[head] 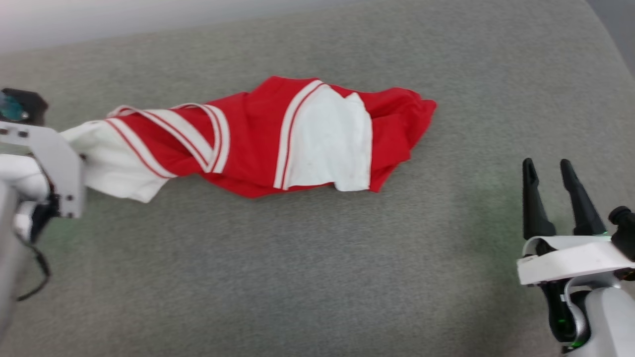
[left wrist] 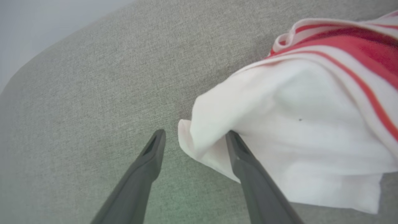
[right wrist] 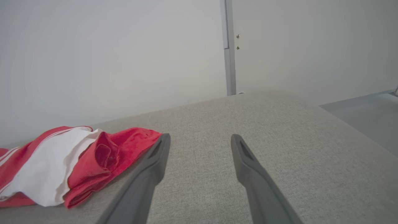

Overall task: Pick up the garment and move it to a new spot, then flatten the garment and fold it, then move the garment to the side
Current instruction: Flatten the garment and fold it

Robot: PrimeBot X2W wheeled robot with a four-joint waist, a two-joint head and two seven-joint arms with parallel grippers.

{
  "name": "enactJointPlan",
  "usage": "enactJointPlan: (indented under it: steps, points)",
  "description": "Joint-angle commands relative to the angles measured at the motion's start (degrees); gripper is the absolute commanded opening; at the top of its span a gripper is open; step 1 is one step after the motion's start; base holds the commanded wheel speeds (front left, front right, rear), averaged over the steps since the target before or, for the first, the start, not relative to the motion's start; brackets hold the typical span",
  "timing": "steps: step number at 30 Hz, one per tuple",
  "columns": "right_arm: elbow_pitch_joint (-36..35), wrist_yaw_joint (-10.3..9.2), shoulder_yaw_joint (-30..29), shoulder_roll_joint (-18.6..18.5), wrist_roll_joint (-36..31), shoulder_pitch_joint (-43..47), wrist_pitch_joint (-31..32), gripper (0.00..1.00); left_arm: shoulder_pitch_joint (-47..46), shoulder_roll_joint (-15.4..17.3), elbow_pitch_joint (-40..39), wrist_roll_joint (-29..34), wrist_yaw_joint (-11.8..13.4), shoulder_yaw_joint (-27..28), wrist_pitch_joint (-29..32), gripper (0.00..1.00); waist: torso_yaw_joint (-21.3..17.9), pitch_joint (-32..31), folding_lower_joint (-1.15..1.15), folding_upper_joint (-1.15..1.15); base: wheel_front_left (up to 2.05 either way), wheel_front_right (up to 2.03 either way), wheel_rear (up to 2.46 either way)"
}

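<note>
The garment [head: 258, 144] lies crumpled and twisted across the grey padded surface, red with white sleeves and striped trim. Its printed front is hidden. One white sleeve [left wrist: 295, 124] reaches to my left wrist at the far left of the head view. In the left wrist view my left gripper [left wrist: 196, 134] is open, and a corner of that sleeve sits between the fingers, draped over the right-hand finger. My right gripper [head: 548, 171] stands open at the lower right, well clear of the garment's red end [right wrist: 102, 161], with nothing between its fingers [right wrist: 161, 146].
The grey fabric surface [head: 317, 267] spreads wide in front of and to the right of the garment. A pale wall [right wrist: 108, 46] with a vertical metal strip [right wrist: 228, 46] rises behind it. The surface's rounded right edge [right wrist: 342, 124] drops to a lower grey area.
</note>
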Motion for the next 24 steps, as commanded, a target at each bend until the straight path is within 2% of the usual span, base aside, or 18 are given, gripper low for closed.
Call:
enactJointPlan:
  steps: [1,6,11,12,19,24]
  points:
    - [0.0,-0.07,0.3,-1.6,-0.4,0.7,0.0,1.00,1.3,-1.6,0.1,-0.2,0.4,0.3,-3.2,1.00,2.9,-1.4,0.00,0.00,0.00,0.00,0.00]
    - [0.0,-0.07,3.4,-6.6,-1.7,0.8,0.0,1.00,4.2,-5.5,-0.6,-2.1,0.2,1.7,-12.5,1.00,8.4,-3.2,0.00,0.00,0.00,0.00,0.00]
    - [0.9,-0.06,12.1,-13.5,-2.5,-0.9,0.8,1.00,9.2,-9.9,-4.0,-3.9,1.1,3.3,-22.7,1.00,14.1,-4.6,0.00,0.00,0.00,0.00,0.00]
    - [0.9,-0.06,12.1,-13.5,-2.5,-0.9,0.8,1.00,9.2,-9.9,-4.0,-3.9,1.1,3.3,-22.7,1.00,14.1,-4.6,0.00,0.00,0.00,0.00,0.00]
    - [-2.5,-0.07,28.1,-26.0,1.2,-6.1,10.9,1.00,20.3,-16.8,-11.6,-4.1,2.4,4.2,-40.0,1.00,22.3,-5.5,0.00,0.00,0.00,0.00,0.00]
    - [-6.8,-0.07,37.4,-33.9,5.1,-11.6,18.6,1.00,27.1,-20.7,-17.0,-0.8,5.5,5.7,-43.6,1.00,27.1,-5.5,0.00,0.00,0.00,0.00,0.00]
